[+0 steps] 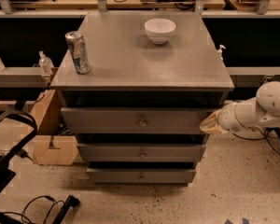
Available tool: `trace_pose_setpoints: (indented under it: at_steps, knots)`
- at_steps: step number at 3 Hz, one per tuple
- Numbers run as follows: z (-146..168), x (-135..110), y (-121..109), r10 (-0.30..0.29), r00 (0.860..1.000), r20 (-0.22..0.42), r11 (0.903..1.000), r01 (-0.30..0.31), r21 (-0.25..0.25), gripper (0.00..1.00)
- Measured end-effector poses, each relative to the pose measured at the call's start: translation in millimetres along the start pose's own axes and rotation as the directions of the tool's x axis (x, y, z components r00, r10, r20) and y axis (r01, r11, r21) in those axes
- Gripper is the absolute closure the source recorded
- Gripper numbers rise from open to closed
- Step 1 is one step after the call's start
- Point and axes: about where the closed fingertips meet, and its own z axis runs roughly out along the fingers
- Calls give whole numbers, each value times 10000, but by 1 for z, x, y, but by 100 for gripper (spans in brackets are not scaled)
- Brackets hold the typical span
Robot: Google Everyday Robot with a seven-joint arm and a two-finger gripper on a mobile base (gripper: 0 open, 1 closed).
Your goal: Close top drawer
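Note:
The top drawer point(130, 120) is a grey wooden drawer with a flat front and one small metal knob point(142, 122) at its centre. It stands still partly out from the grey cabinet point(144, 59), with a wide dark gap above it. My gripper point(209, 124) is at the right end of the drawer front, touching its right edge, on the end of the white arm point(261, 108) that reaches in from the right.
A drink can point(78, 52) and a white bowl point(159, 30) stand on the cabinet top. Two lower drawers point(141, 152) stick out a little. A cardboard box point(49, 139) sits left of the cabinet. Cables lie on the floor.

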Motion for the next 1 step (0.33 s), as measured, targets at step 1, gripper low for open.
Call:
trace_pose_setpoints:
  at_steps: [1]
  knots:
    - [0, 0, 0, 0, 10000, 0, 10000, 0, 0, 100]
